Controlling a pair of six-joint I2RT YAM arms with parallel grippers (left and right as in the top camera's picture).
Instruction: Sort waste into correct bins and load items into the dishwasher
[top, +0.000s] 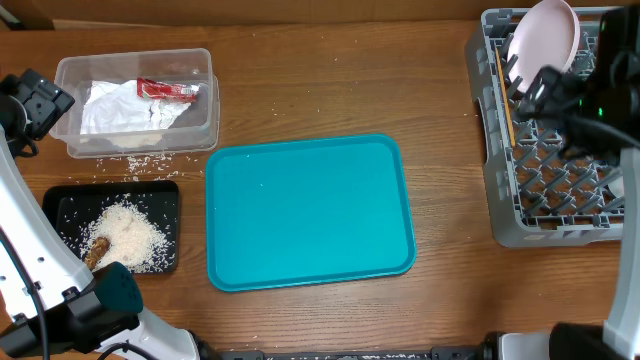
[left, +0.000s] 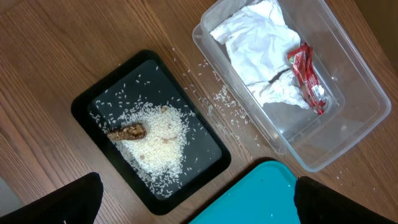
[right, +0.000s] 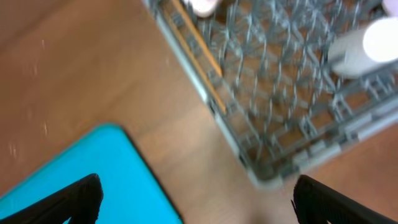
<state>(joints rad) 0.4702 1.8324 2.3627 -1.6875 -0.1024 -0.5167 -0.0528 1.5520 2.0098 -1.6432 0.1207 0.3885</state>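
The clear tub (top: 135, 100) (left: 348, 118) holds the crumpled napkin (top: 125, 108) (left: 258, 46) and the red wrapper (top: 168, 90) (left: 305, 74). The black tray (top: 60, 205) (left: 124, 81) carries rice (top: 130, 235) (left: 158, 140) and the brown lump (top: 97, 250) (left: 127, 132). A plate (top: 545, 38) stands in the grey rack (top: 555, 190) (right: 280, 93), with the chopsticks (top: 505, 100) (right: 196, 56) along its left edge. A white cup-like item (right: 367, 46) lies inside. My left gripper (left: 199, 190) hangs open high above the tray's corner. Blurred, my right gripper (right: 198, 193) is open and empty high above the rack.
The big teal tray (top: 310, 210) (left: 261, 193) (right: 81, 180) lies mid-table between the bins and the rack. Loose rice grains (top: 130, 163) (left: 221, 99) are scattered on the wood between tub and black tray. The right arm (top: 575, 95) hangs over the rack.
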